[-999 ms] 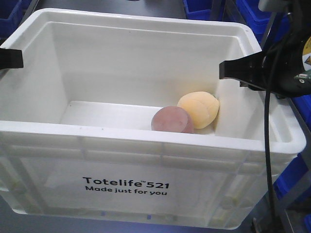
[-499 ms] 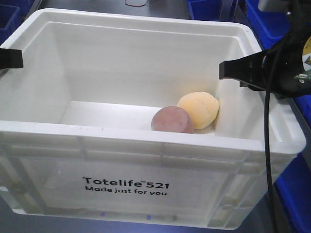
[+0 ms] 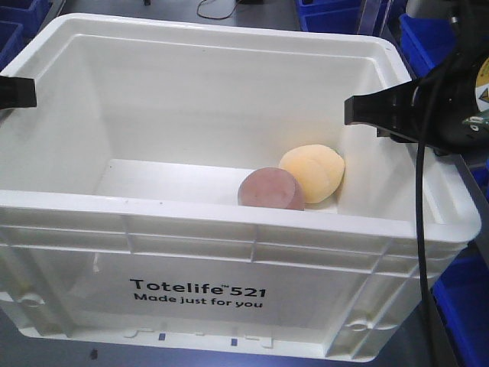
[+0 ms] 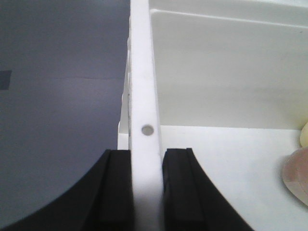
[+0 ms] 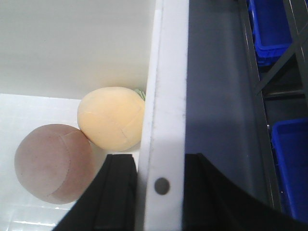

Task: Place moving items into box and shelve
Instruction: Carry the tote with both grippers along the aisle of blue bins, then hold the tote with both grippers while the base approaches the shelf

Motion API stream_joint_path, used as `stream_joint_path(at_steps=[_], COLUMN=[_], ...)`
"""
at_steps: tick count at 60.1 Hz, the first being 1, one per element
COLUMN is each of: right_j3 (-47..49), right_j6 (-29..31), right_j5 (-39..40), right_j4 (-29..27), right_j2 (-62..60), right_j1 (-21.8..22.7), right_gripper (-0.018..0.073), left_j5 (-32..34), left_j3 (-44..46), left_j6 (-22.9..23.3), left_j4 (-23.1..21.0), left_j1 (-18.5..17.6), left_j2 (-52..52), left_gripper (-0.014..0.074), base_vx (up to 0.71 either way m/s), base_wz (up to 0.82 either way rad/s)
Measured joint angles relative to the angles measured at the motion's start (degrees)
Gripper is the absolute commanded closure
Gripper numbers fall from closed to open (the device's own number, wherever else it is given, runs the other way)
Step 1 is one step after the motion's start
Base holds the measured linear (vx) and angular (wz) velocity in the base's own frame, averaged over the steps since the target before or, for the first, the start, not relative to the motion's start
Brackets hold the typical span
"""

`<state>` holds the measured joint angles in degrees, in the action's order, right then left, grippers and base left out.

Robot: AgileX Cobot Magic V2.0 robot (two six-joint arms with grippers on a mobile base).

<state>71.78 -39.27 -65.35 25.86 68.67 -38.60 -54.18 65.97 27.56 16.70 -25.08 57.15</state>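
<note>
The box, a white crate (image 3: pixel 153 214) printed "Totelife 521", fills the front view. Inside, at its right end, the pale yellow-orange peach-like item (image 3: pixel 313 172) and the reddish-brown item (image 3: pixel 267 189) lie touching. My left gripper (image 3: pixel 17 92) is shut on the crate's left rim (image 4: pixel 143 86), one finger on each side of the wall (image 4: pixel 147 192). My right gripper (image 3: pixel 382 111) is shut on the right rim (image 5: pixel 168 72) in the same way (image 5: pixel 161 192). The right wrist view shows the peach item (image 5: pixel 110 118) against the wall and the brown item (image 5: pixel 50 161) beside my inner finger.
Blue plastic bins stand behind the crate (image 3: pixel 336 15) and at the lower right (image 3: pixel 466 306). More blue bins (image 5: pixel 269 24) on a dark rack frame show outside the right wall. Grey floor (image 4: pixel 57 96) lies outside the left wall.
The crate, both items and both grippers keep their places in view. The surroundings shift: the blue bins behind slide down in view, and more floor shows under the crate.
</note>
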Motion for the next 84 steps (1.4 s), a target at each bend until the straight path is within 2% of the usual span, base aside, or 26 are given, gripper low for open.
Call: stream_joint_path(at_steps=[46, 84], right_j3=[0.0, 0.0], right_j6=[0.0, 0.0], right_j5=[0.0, 0.0], right_j4=[0.1, 0.0], right_j2=[0.0, 0.0], right_j1=[0.0, 0.0], right_gripper=[0.0571, 0.0571], left_j5=[0.0, 0.0], left_j3=[0.0, 0.0], left_j6=[0.0, 0.0], left_j4=[0.0, 0.0], left_j1=[0.0, 0.0], left_j2=[0.0, 0.0], left_gripper=[0.0610, 0.0610], base_vx=[0.27, 0.14], base_wz=[0.00, 0.33])
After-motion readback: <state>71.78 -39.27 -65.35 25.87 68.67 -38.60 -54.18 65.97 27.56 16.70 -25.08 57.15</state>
